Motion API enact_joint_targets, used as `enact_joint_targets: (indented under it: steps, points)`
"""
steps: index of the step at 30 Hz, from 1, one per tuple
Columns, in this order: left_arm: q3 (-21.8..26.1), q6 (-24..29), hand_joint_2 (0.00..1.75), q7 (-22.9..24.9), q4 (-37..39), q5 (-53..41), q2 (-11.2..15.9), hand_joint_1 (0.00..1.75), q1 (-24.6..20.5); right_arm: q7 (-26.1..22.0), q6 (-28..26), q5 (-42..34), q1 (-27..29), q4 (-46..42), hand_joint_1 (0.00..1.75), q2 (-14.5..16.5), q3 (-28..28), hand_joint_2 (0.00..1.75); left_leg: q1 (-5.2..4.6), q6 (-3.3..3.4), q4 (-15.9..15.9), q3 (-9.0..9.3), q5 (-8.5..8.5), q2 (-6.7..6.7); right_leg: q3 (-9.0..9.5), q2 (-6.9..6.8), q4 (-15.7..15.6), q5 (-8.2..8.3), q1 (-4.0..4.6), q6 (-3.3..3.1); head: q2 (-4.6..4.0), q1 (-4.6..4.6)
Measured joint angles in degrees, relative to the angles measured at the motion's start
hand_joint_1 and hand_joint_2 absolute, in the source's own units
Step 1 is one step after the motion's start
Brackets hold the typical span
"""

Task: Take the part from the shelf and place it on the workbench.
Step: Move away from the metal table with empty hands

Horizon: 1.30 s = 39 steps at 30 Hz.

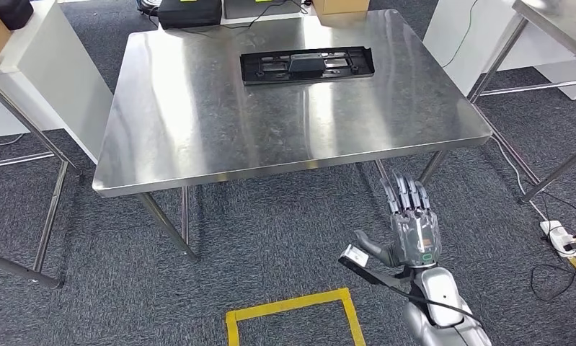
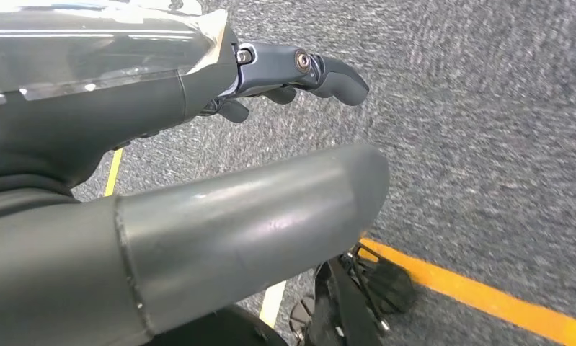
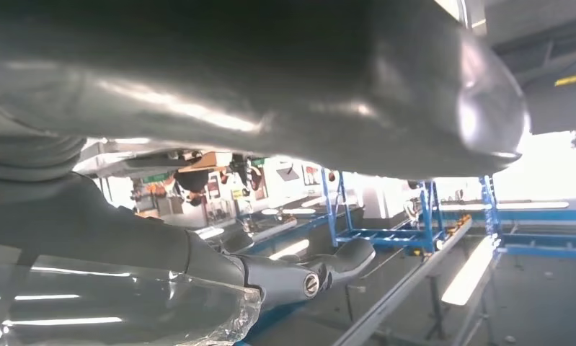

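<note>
Right robot hand empty (fingers apart); part crosswise.

From my head camera, the silver right arm is cut off by the bottom edge, so I see nothing above its forearm. The brown cardboard box behind the steel workbench is clipped by the top edge, as is the black case beside it. In my right wrist feed, the thick grey thumb blocks much of the picture, and the distant blue metal racks are too blurred for me to tell what they carry.
</note>
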Motion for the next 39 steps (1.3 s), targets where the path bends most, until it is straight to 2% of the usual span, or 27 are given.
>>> enact_joint_targets:
  steps: [1,2,5,7,9,10,11,12,13,15,17,18,20,21,22,24,25,26,27,28,30,32,33,34,36,37,39]
  points:
    - [0.04,0.36,0.00,0.12,0.00,0.00,-0.02,0.00,0.00,0.18,-0.09,0.87,1.58,-1.33,0.00,0.01,-0.27,0.00,-0.14,0.30,-3.10,1.99,0.17,-0.08,-0.19,-0.07,0.13,0.19,0.05,0.29,0.00,0.02]
    - [0.07,0.78,0.00,0.31,0.00,0.00,-0.07,0.00,0.01,0.36,-0.17,1.78,3.12,-2.74,0.00,0.03,-0.48,0.00,-0.33,0.56,-4.88,3.00,-0.09,-0.16,-0.34,-0.14,0.19,0.42,0.06,0.65,0.00,0.02]
    - [0.10,1.93,0.00,0.94,0.00,0.00,-0.34,0.00,-0.02,0.87,-0.05,4.04,7.32,-7.01,0.00,0.17,-0.85,0.00,-0.59,1.65,-5.91,2.92,0.53,-0.02,-0.78,-0.15,0.29,0.89,-0.03,1.86,0.00,0.00]
    - [0.11,2.52,0.00,1.33,0.00,0.00,-0.63,0.00,-0.11,1.06,0.13,4.43,9.61,-9.24,0.00,0.12,-1.01,0.00,-0.38,2.79,-6.47,2.33,1.61,0.28,-2.08,0.05,2.99,-1.48,-0.05,1.82,0.00,0.26]
    - [0.11,3.22,0.00,2.05,0.00,-0.02,-0.97,0.00,-0.15,1.42,1.52,1.37,12.00,-10.58,0.00,-0.40,-1.03,0.00,-0.34,3.34,-6.53,1.26,2.51,0.43,-4.49,0.24,10.01,-6.09,-0.14,1.35,0.00,0.56]
    - [0.12,3.55,0.00,2.39,0.00,-0.03,-1.19,0.00,-0.14,1.62,2.14,-1.57,13.43,-10.72,0.00,-0.95,-0.95,0.00,-0.36,3.36,-6.50,0.65,2.95,0.43,-5.43,0.28,13.73,-7.82,-0.19,1.42,0.00,0.64]
    - [0.13,3.81,0.00,2.64,0.00,-0.04,-1.39,0.00,-0.11,1.81,2.41,-5.02,14.86,-10.45,0.00,-1.67,-0.78,0.00,-0.38,3.34,-6.45,0.04,3.40,0.41,-5.69,0.32,16.16,-8.57,-0.26,1.75,0.00,0.68]
    - [0.13,3.91,0.00,2.73,0.00,-0.03,-1.55,0.00,-0.07,1.92,1.91,-8.27,16.12,-9.83,0.00,-2.53,-0.54,0.00,-0.39,3.25,-6.37,-0.58,3.84,0.38,-4.94,0.33,16.50,-8.23,-0.33,2.29,0.00,0.73]
    - [0.13,3.89,0.00,2.74,0.00,-0.03,-1.70,0.00,-0.04,2.02,1.04,-10.81,17.04,-9.12,0.00,-3.38,-0.28,0.00,-0.38,3.11,-6.27,-1.14,4.23,0.38,-3.23,0.33,14.72,-7.13,-0.42,2.88,0.00,0.75]
    - [0.13,3.60,0.00,2.74,0.00,-0.03,-1.88,0.00,-0.05,2.32,-0.58,-14.35,18.01,-7.84,0.00,-4.99,0.23,0.00,-0.46,2.64,-5.91,-2.16,4.92,0.48,2.87,0.33,6.04,-5.15,-0.54,3.55,0.00,0.75]
    - [0.13,3.18,0.00,2.74,0.00,-0.04,-1.92,0.00,-0.09,2.73,-1.45,-16.15,18.52,-6.96,0.00,-6.16,0.60,0.00,-0.63,1.98,-5.66,-2.69,5.61,0.69,7.06,0.46,-0.75,-4.92,-0.34,3.12,0.00,0.58]
    - [0.14,2.93,0.00,2.73,0.00,-0.04,-1.92,0.00,-0.08,2.92,-1.68,-16.73,18.76,-6.55,0.00,-6.60,0.78,0.00,-0.66,1.61,-5.64,-2.85,6.00,0.77,7.44,0.53,-1.80,-5.11,-0.17,2.68,0.00,0.46]
    - [0.14,2.48,0.00,2.70,0.01,-0.04,-1.89,0.00,0.04,3.25,-2.04,-17.76,19.28,-5.61,0.00,-7.22,1.12,0.00,-0.45,0.89,-5.35,-3.29,6.27,0.65,6.41,0.45,-1.89,-4.45,-0.16,1.65,0.00,0.31]
    - [0.14,2.21,0.00,2.69,0.02,-0.05,-1.86,0.00,0.13,3.39,-2.14,-18.26,19.44,-5.09,0.00,-7.49,1.30,0.00,-0.32,0.55,-4.49,-3.78,5.15,0.52,5.93,0.34,-1.89,-3.96,-0.22,1.03,0.00,0.23]
    - [0.13,2.01,0.00,2.67,0.04,-0.05,-1.84,0.00,0.22,3.48,-2.20,-18.76,19.53,-4.64,0.00,-7.67,1.47,0.00,-0.24,0.26,-2.45,-4.49,2.73,0.40,5.29,0.21,-1.94,-3.36,-0.28,0.39,0.00,0.12]
    - [0.13,1.55,0.00,2.62,0.05,-0.08,-1.74,0.00,0.30,3.51,-2.29,-19.90,19.60,-4.03,0.00,-7.99,1.73,0.00,-0.16,-0.16,4.11,-6.00,-3.68,0.31,3.97,0.09,-1.89,-2.15,-0.18,-0.37,0.00,-0.14]
    - [0.13,1.32,0.00,2.58,0.06,-0.08,-1.68,0.00,0.29,3.45,-2.35,-20.50,19.67,-3.86,0.00,-8.14,1.81,0.00,-0.16,-0.22,7.53,-6.44,-5.93,0.32,3.29,0.05,-1.81,-1.57,-0.07,-0.51,0.00,-0.22]
    - [0.13,1.08,0.00,2.51,0.05,-0.09,-1.60,0.00,0.28,3.35,-2.49,-21.13,19.79,-3.71,0.00,-8.36,1.87,0.00,-0.16,-0.19,9.77,-6.39,-6.65,0.32,2.62,0.03,-1.68,-1.03,0.04,-0.53,0.00,-0.26]
    - [0.13,0.90,0.00,2.44,0.06,-0.09,-1.53,0.00,0.27,3.25,-2.65,-21.71,19.98,-3.56,0.00,-8.63,1.91,0.00,-0.17,-0.05,10.64,-5.74,-6.03,0.31,1.91,0.03,-1.50,-0.53,0.13,-0.48,0.00,-0.28]
    - [0.13,0.75,0.00,2.38,0.06,-0.10,-1.47,0.00,0.27,3.15,-2.82,-22.17,20.18,-3.43,0.00,-8.91,1.94,0.00,-0.21,0.17,9.84,-4.29,-4.44,0.31,1.09,0.02,-1.25,-0.07,0.22,-0.41,0.00,-0.27]
    - [0.13,0.52,0.00,2.29,0.05,-0.13,-1.33,0.00,0.26,3.05,-3.09,-22.81,20.51,-3.20,0.00,-9.31,2.04,0.00,-0.41,0.97,3.88,0.71,-1.41,0.24,-0.37,0.05,-0.68,0.71,0.30,-0.20,0.00,-0.28]
    - [0.13,0.24,0.00,2.23,0.05,-0.15,-1.14,0.00,0.21,3.16,-3.26,-23.04,20.65,-3.05,0.00,-9.44,2.19,0.00,-0.78,1.73,-3.83,5.82,-1.40,0.12,-1.23,0.05,-0.29,1.51,0.41,0.28,0.00,-0.28]
    - [0.13,0.12,0.00,2.21,0.05,-0.15,-1.05,0.00,0.17,3.30,-3.33,-23.05,20.67,-2.97,0.00,-9.44,2.26,0.00,-1.02,1.97,-6.17,7.12,-2.02,0.06,-1.44,0.02,-0.24,1.99,0.34,0.63,0.00,-0.28]
    - [0.13,0.01,0.00,2.20,0.05,-0.15,-1.01,0.00,0.16,3.53,-3.41,-23.06,20.70,-2.88,0.00,-9.43,2.33,0.00,-1.24,2.12,-7.43,7.58,-2.22,0.05,-1.61,-0.02,-0.30,2.52,0.30,1.09,0.00,-0.32]
    - [0.13,-0.12,0.00,2.20,0.05,-0.15,-0.98,0.00,0.17,3.91,-3.52,-23.15,20.80,-2.56,0.00,-9.45,2.47,0.00,-1.26,2.65,-8.14,6.71,-1.37,0.23,-2.29,0.02,-0.09,2.74,0.25,1.66,0.00,-0.37]
    - [0.13,-0.20,0.00,2.20,0.05,-0.15,-0.98,0.00,0.18,4.03,-3.56,-23.25,20.86,-2.35,0.00,-9.49,2.53,0.00,-1.12,3.05,-8.44,6.00,-0.66,0.39,-2.98,0.12,0.89,1.52,0.25,1.61,0.00,-0.28]
    - [0.13,-0.35,0.00,2.20,0.04,-0.15,-0.98,0.00,0.21,4.11,-3.61,-23.47,20.93,-1.87,0.00,-9.57,2.58,0.00,-0.92,3.58,-8.62,4.38,0.86,0.75,-4.77,0.31,6.08,-3.53,0.04,1.05,0.00,0.07]
